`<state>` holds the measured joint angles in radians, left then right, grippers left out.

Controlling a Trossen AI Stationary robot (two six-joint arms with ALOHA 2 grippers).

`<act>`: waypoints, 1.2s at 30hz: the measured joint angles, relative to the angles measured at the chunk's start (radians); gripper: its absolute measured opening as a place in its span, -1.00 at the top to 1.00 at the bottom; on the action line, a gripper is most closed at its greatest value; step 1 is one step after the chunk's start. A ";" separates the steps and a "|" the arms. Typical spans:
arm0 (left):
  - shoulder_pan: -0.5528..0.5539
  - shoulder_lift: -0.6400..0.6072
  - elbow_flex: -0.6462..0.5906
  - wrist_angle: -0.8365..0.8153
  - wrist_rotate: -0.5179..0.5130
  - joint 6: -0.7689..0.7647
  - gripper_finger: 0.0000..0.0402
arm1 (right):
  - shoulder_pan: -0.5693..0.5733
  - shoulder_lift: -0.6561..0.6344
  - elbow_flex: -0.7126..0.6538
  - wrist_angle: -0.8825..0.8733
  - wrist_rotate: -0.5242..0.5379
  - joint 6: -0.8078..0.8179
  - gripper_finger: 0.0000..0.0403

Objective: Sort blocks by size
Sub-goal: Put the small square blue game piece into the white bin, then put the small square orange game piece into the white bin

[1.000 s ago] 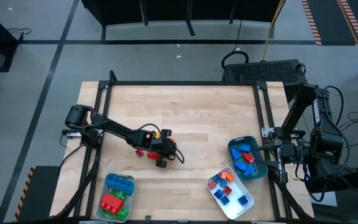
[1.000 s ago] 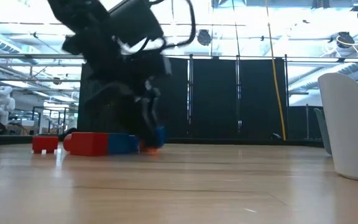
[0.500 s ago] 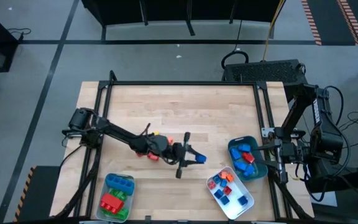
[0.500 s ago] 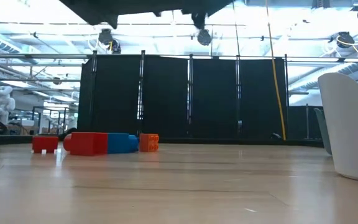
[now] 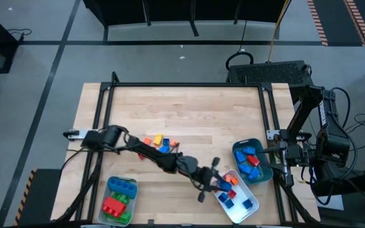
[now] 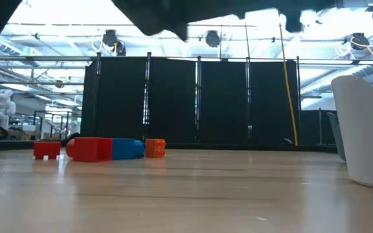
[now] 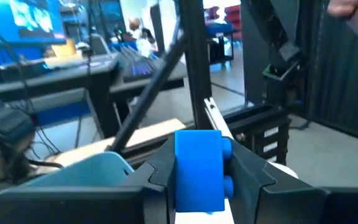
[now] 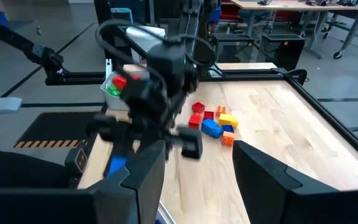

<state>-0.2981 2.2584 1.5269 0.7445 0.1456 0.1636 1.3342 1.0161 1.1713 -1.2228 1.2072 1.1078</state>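
1. Reaching across the worktop (image 5: 189, 107) toward the white tray (image 5: 248, 212), left gripper (image 5: 215, 182) clamped on a blue block (image 7: 199, 169); block pinched upright between the two dark fingers (image 7: 250, 171) in the left wrist view, studs to one side.
2. Hanging at the far-left edge of the white tray in the high view, that gripper just above the tray's rim, arm stretched diagonally from the left side of the worktop.
3. Resting inside the white tray: small blocks (image 5: 228, 190) in blue, red and orange.
4. Sitting just beyond the white tray, toward the right arm: a teal tray (image 5: 263, 172) with blue and red blocks (image 5: 249, 159) inside.
5. Lying well to the left of the white tray, mid-worktop: a loose cluster of blocks (image 5: 158, 143) in orange, yellow, blue and red; seen again in the low view as a row (image 6: 99, 148) of red, blue and orange pieces touching the wood.
6. Standing far left of the white tray, at the near edge: a pale tray (image 5: 110, 218) with larger blue, green and red blocks (image 5: 115, 202).
7. Waiting over the teal tray's far side, right gripper (image 8: 194, 171), fingers spread apart and holding nothing.
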 joint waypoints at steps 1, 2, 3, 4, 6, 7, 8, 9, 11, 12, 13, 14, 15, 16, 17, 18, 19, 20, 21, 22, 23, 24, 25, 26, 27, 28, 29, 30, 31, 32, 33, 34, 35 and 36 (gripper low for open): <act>0.000 0.021 0.028 -0.015 0.003 0.000 0.53 | 0.000 0.000 0.000 0.000 0.000 0.004 0.15; 0.001 0.038 0.051 -0.040 0.004 0.000 0.53 | 0.000 0.000 0.000 0.000 0.000 0.005 0.15; 0.001 0.051 0.067 -0.066 0.005 -0.001 0.53 | 0.000 0.000 0.000 0.000 -0.001 0.006 0.15; 0.002 0.063 0.083 -0.073 0.005 0.000 0.53 | 0.000 0.000 0.000 0.000 -0.001 0.006 0.15; 0.003 0.079 0.103 -0.082 0.005 0.009 0.49 | 0.000 0.000 0.000 0.000 -0.002 0.006 0.15; 0.003 0.082 0.107 -0.085 0.005 0.020 0.42 | 0.000 0.000 0.000 0.000 -0.002 0.006 0.15; 0.002 0.082 0.109 -0.096 0.005 0.030 0.32 | 0.000 0.000 0.000 0.000 -0.002 0.006 0.15; 0.004 0.082 0.111 -0.107 -0.002 0.035 0.21 | 0.000 0.000 0.000 0.000 -0.002 0.006 0.15; 0.007 0.081 0.111 -0.117 -0.020 0.034 -0.01 | 0.000 0.000 0.000 0.000 -0.002 0.004 0.15; 0.009 0.079 0.111 -0.124 -0.020 0.032 -0.11 | 0.000 0.000 0.000 0.000 -0.003 0.002 0.15; 0.013 0.076 0.111 -0.136 -0.019 0.031 -0.20 | 0.000 0.000 0.000 0.000 -0.003 0.000 0.15; 0.014 0.074 0.111 -0.133 -0.019 0.032 -0.27 | 0.000 0.000 0.000 0.000 -0.003 -0.001 0.15; 0.015 0.072 0.111 -0.133 -0.019 0.036 -0.32 | 0.000 0.000 0.000 0.000 -0.003 -0.001 0.15; 0.016 0.066 0.111 -0.140 -0.019 0.045 -0.36 | 0.000 0.000 0.000 0.000 -0.003 -0.001 0.15; 0.016 0.054 0.111 -0.171 -0.019 0.056 -0.39 | 0.000 0.000 0.000 0.000 -0.003 -0.001 0.15; 0.017 0.035 0.111 -0.215 -0.029 0.065 -0.40 | 0.000 0.000 0.000 0.000 -0.003 -0.001 0.15; 0.015 0.010 0.111 -0.270 -0.051 0.080 -0.41 | 0.000 0.000 0.000 0.000 -0.004 0.000 0.15; 0.015 -0.021 0.111 -0.340 -0.078 0.105 -0.42 | 0.000 0.000 0.000 0.000 -0.004 0.003 0.15; 0.015 -0.059 0.111 -0.416 -0.104 0.137 -0.42 | 0.000 0.000 0.000 0.000 -0.007 0.003 0.15; 0.018 -0.097 0.111 -0.498 -0.126 0.173 -0.42 | 0.000 0.000 0.000 0.000 -0.009 0.004 0.15; 0.022 -0.134 0.112 -0.583 -0.147 0.202 -0.42 | 0.000 0.000 0.000 0.000 -0.009 0.004 0.15; 0.027 -0.167 0.112 -0.658 -0.163 0.216 -0.42 | 0.000 0.000 0.000 0.000 -0.009 0.004 0.15; 0.033 -0.197 0.103 -0.730 -0.183 0.217 -0.42 | 0.000 0.000 0.000 0.000 -0.009 0.005 0.15; 0.042 -0.222 0.093 -0.795 -0.204 0.204 -0.42 | 0.000 0.000 0.000 0.000 -0.009 0.006 0.15; 0.051 -0.247 0.077 -0.855 -0.237 0.180 -0.43 | 0.000 0.000 0.000 0.000 -0.009 0.006 0.15; 0.063 -0.268 0.061 -0.920 -0.281 0.151 -0.43 | 0.000 0.000 0.000 0.000 -0.009 0.006 0.15; 0.075 -0.289 0.041 -0.968 -0.332 0.119 -0.43 | 0.000 0.000 0.000 0.000 -0.009 0.005 0.15; 0.086 -0.313 0.010 -1.009 -0.398 0.076 -0.43 | 0.000 0.000 0.000 0.000 -0.009 0.005 0.15; 0.096 -0.330 -0.024 -1.045 -0.469 0.020 -0.43 | 0.000 0.000 0.000 0.000 -0.009 0.004 0.15; 0.105 -0.348 -0.061 -1.065 -0.542 -0.040 -0.43 | 0.000 0.000 0.000 0.000 -0.009 0.001 0.15; 0.109 -0.365 -0.104 -1.083 -0.606 -0.104 -0.43 | 0.000 0.000 0.000 0.000 -0.009 -0.006 0.15; 0.111 -0.380 -0.151 -1.096 -0.667 -0.171 -0.43 | 0.000 0.000 0.000 0.000 -0.009 -0.013 0.15; 0.111 -0.391 -0.193 -1.098 -0.723 -0.237 -0.43 | 0.000 0.000 0.000 0.000 -0.008 -0.021 0.15; 0.111 -0.399 -0.233 -1.086 -0.773 -0.295 -0.43 | 0.000 0.000 0.000 0.000 -0.008 -0.028 0.15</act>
<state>-0.1871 1.8595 1.2935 -0.3414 -0.6277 -0.1309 1.3342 1.0161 1.1713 -1.2228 1.1992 1.0799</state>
